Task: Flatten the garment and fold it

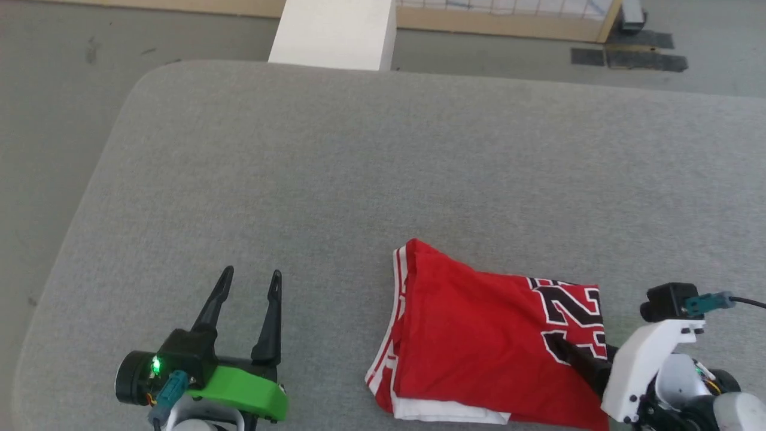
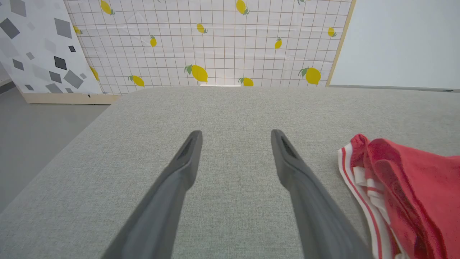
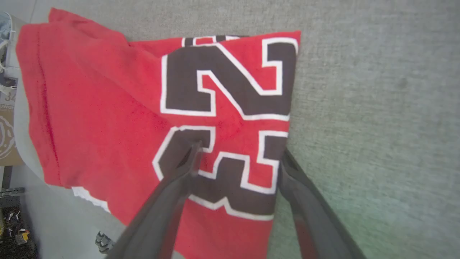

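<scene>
A red basketball T-shirt with a black, white-outlined "23" lies on a grey fabric-covered worktop. It sits close to the near edge, right of the middle. It is already a compact stacked rectangle: red layers on top, a white layer showing underneath at the near side, and red-and-white striped trim along its left edge. Judging by this, the folding looks nearly finished.

My right hand is spread wide and holds nothing. In the right wrist view, this hand straddles the shirt's right edge. One finger lies over the "3", and the other is just beside the cloth, over bare worktop. I cannot tell whether the finger over the "3" presses down or only hovers. I judge the hand is there to grip the shirt's right edge, not to smooth it.

My left hand is also spread wide and empty, near the near edge, left of the shirt and well apart from it. In the left wrist view, this hand points across the worktop toward the far edge, with the shirt's striped edge off to one side. It seems parked out of the way.

There is plenty of open room: bare worktop stretches to the far edge and the rounded far-left corner. The tight side is the near edge, where a careless pull could drag the shirt off onto the floor. A white block stands beyond the far edge.
</scene>
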### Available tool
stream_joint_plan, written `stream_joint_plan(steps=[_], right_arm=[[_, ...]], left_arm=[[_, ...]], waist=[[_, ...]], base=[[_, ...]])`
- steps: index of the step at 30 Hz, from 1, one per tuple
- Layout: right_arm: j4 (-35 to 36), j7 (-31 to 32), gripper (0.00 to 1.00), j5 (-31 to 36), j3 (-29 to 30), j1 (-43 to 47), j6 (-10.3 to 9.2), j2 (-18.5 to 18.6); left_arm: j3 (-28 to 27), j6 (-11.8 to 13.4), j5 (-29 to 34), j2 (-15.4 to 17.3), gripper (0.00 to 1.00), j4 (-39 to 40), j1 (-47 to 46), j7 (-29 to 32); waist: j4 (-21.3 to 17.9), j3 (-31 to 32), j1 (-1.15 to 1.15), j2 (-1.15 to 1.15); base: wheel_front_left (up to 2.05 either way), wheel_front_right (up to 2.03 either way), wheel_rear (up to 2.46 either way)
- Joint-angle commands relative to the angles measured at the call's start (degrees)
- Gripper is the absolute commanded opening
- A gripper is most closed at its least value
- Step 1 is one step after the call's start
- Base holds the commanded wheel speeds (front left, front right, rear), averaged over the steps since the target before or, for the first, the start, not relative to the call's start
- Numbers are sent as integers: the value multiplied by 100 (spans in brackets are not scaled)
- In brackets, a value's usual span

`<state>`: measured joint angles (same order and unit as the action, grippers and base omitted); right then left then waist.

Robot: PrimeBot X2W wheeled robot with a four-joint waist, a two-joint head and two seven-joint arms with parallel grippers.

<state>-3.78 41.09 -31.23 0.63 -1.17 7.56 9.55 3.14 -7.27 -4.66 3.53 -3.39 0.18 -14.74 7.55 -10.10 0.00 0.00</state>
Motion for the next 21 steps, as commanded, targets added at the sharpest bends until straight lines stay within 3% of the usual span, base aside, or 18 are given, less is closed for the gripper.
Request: stream_joint_plan(steps=[1, 6, 7, 8, 9, 15, 21], right_arm=[[-123, 47, 100, -26, -65, -128, -8, -52], [-483, 82, 100, -145, -301, -239, -8, -201], [-559, 83, 89, -146, -346, -247, -8, -208], [-608, 67, 23, -137, -382, -255, -8, -203], [-665, 27, 0, -127, -415, -264, -8, -194], [-806, -306, 0, 37, -583, -347, -8, -40], [-605, -626, 0, 743, -982, -611, -8, 496]], left_arm=[[14, -21, 9, -20, 100, -19, -124, -26], [36, -21, 13, -24, 100, -46, -198, -26], [37, -21, 15, -24, 100, -51, -208, -26], [39, -21, 17, -25, 100, -54, -214, -26], [40, -21, 19, -25, 100, -60, -219, -26], [25, -21, 18, -25, 100, -81, -161, -26], [195, -22, 17, -7, 100, -113, -56, -26]], waist=[[138, -137, 0, 0], [232, -188, 0, 0], [247, -189, 0, 0], [257, -187, 0, 0], [266, -177, 0, 0], [176, -34, 0, 0], [-225, 223, 0, 0]], base=[[0, 0, 0], [0, 0, 0], [0, 0, 0], [0, 0, 0], [0, 0, 0], [0, 0, 0], [0, 0, 0]])
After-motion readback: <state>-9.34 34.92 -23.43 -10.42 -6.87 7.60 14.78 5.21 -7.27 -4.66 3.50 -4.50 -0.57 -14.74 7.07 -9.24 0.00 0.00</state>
